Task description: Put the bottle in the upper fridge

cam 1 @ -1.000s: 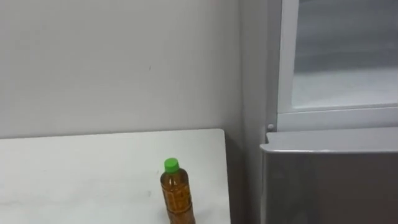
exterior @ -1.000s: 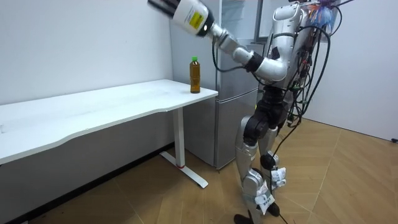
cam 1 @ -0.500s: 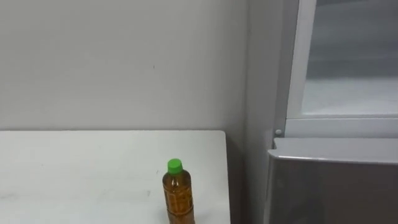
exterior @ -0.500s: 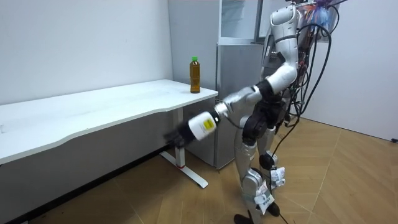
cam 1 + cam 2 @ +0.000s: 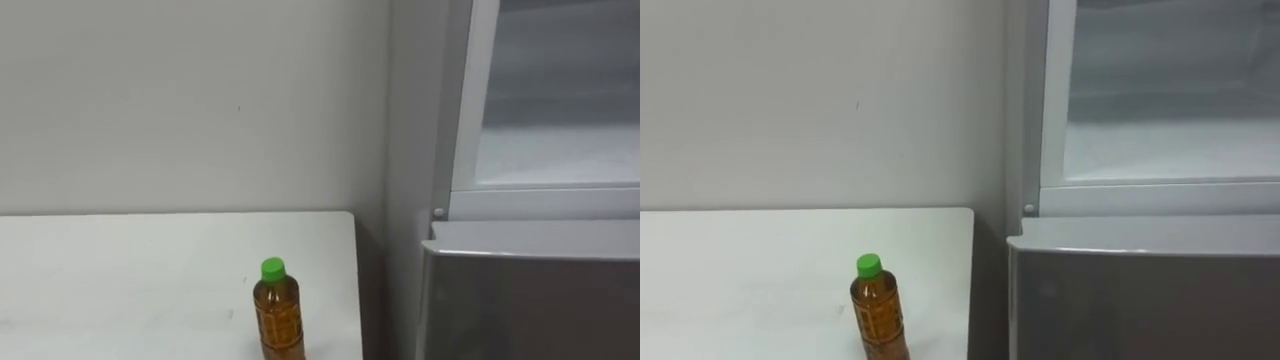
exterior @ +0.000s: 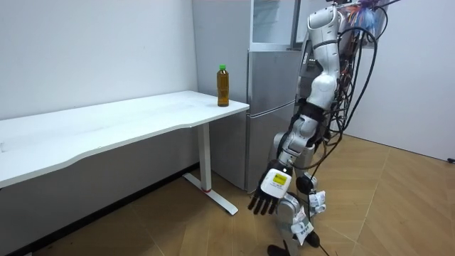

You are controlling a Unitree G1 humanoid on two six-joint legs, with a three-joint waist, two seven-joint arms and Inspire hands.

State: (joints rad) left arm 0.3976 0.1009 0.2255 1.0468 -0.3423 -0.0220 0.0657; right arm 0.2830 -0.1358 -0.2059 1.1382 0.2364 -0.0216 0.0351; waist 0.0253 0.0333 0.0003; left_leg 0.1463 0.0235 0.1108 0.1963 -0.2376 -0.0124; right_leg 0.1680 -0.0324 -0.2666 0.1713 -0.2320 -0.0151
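Observation:
An amber bottle (image 5: 278, 318) with a green cap stands upright near the right end of the white table (image 5: 120, 270), close to its edge beside the fridge. The room view has the bottle (image 6: 223, 86) at the table's corner. The upper fridge compartment (image 5: 560, 110) stands open, its pale inside bare. I stand before the fridge, next to the table's end. My left hand (image 6: 269, 195) hangs low by my leg, open with fingers pointing down, far from the bottle.
The grey lower fridge door (image 5: 530, 300) is closed below the open compartment. A plain wall (image 5: 180, 100) rises behind the table. Wooden floor (image 6: 398, 206) spreads out behind me.
My left arm has swung down from high above the table to hang beside my leg. The bottle has not moved; the eye view shifted slightly.

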